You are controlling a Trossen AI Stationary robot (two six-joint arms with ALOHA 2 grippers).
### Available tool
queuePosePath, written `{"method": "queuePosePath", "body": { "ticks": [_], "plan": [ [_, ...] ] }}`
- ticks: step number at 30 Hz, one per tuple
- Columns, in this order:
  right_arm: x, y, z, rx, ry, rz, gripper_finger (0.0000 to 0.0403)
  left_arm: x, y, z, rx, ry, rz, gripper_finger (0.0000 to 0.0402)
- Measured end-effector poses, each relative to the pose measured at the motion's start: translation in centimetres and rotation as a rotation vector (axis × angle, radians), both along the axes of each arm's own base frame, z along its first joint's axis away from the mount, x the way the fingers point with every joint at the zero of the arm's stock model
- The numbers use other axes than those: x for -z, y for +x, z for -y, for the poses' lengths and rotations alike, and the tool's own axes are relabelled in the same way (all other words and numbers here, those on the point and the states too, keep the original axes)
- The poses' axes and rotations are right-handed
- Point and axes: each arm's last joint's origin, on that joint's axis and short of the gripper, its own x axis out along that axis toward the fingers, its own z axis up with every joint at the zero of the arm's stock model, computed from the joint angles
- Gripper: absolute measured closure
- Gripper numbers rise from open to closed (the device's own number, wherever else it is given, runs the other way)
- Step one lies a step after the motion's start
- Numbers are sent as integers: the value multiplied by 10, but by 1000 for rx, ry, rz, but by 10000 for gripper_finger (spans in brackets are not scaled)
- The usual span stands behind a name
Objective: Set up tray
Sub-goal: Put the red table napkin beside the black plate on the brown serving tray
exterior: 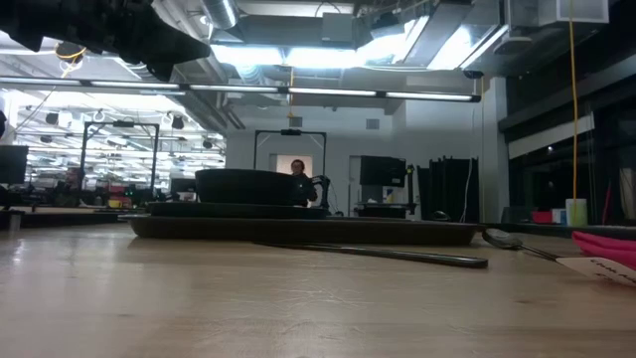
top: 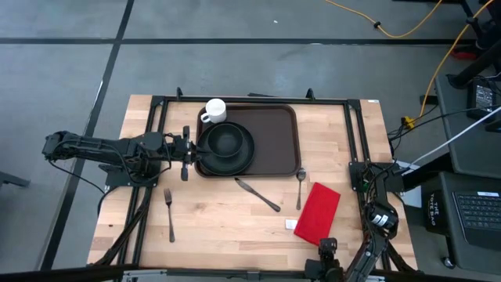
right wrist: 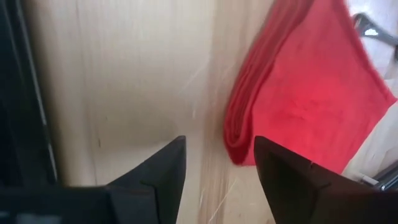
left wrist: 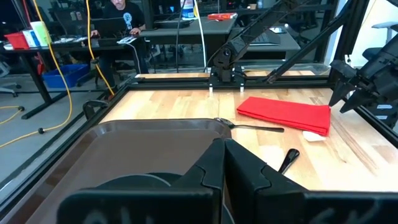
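At upper centre of the desk [top: 235, 227], the tray [top: 274, 141] carries plate [top: 227, 146] and mug [top: 214, 110]; cutlery and napkin [top: 317, 211] remain outside. Left claw [top: 186, 153] closed at its rim, right claw [right wrist: 217, 162] open.

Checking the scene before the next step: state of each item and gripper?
tray: flat on table, holds plate.
plate: on tray's left part.
mug: upright at tray's back-left corner.
fork: flat on table, off tray.
knife: flat on table, off tray.
spoon: flat on table, off tray.
napkin: folded, on table.
left gripper: shut, at tray's left rim.
right gripper: open, empty, over napkin's edge.
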Motion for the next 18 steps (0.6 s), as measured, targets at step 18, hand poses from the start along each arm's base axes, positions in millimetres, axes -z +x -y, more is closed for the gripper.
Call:
{"method": "queuePosePath", "body": {
  "ticks": [18],
  "plan": [
    [-33,-10,16,-16,49,-18,211,0,0,0,1,0,0,395]
  ]
}}
